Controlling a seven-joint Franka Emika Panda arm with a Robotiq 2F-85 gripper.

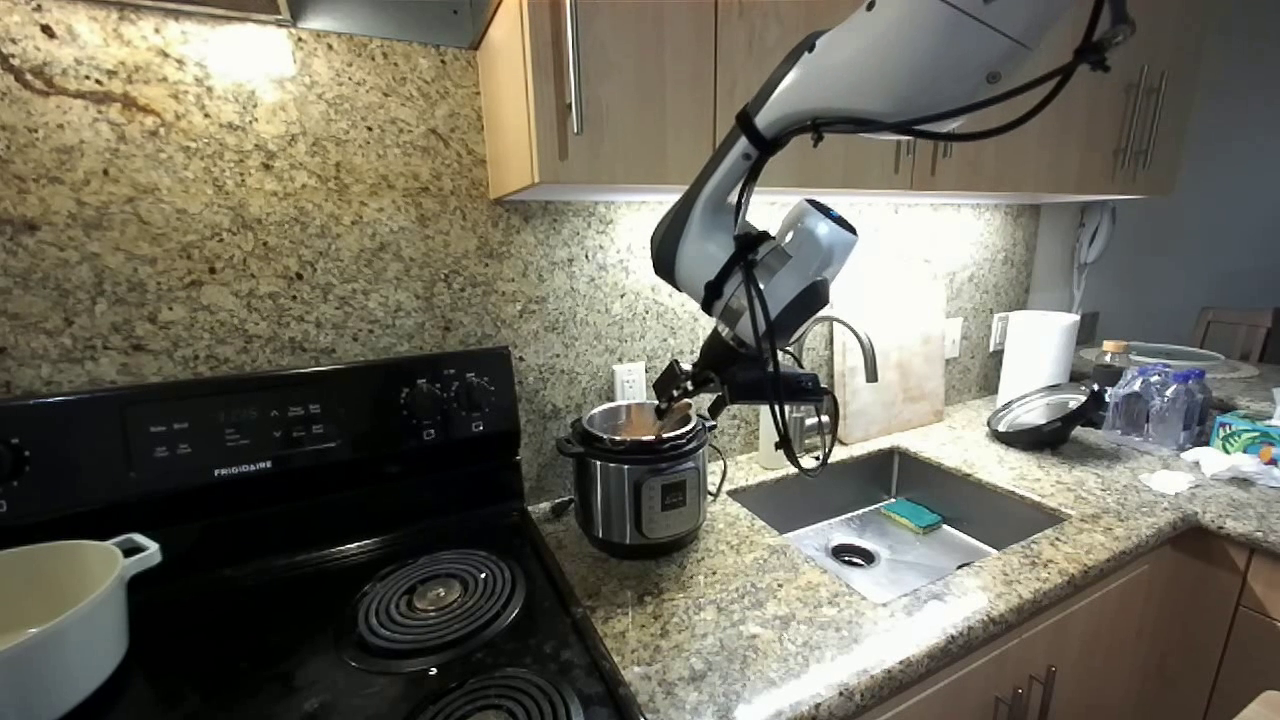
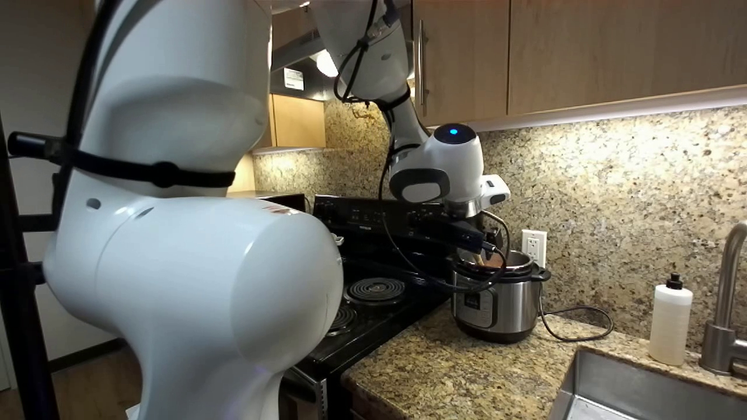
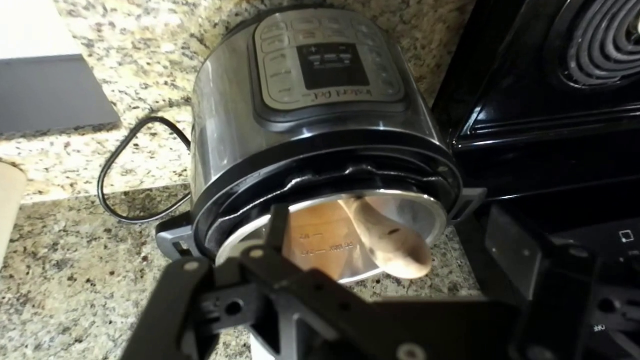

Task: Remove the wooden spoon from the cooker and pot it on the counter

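Wooden spoon (image 3: 389, 245) in cooker (image 1: 620, 490) on counter (image 1: 700, 610), between stove (image 1: 260, 610) and sink (image 1: 975, 510)

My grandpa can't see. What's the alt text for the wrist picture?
A spoon leans in an open steel cooker, showing between spread black fingers. The upside-down view also shows speckled counter and, at right, a black stove.

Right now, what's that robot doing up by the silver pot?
A robot arm hangs over the cooker, its gripper open. In the wrist view, the wooden spoon shows between the jaws but isn't gripped; it leans inside the cooker. The job is to take it out and put it on the counter, and that isn't done yet.
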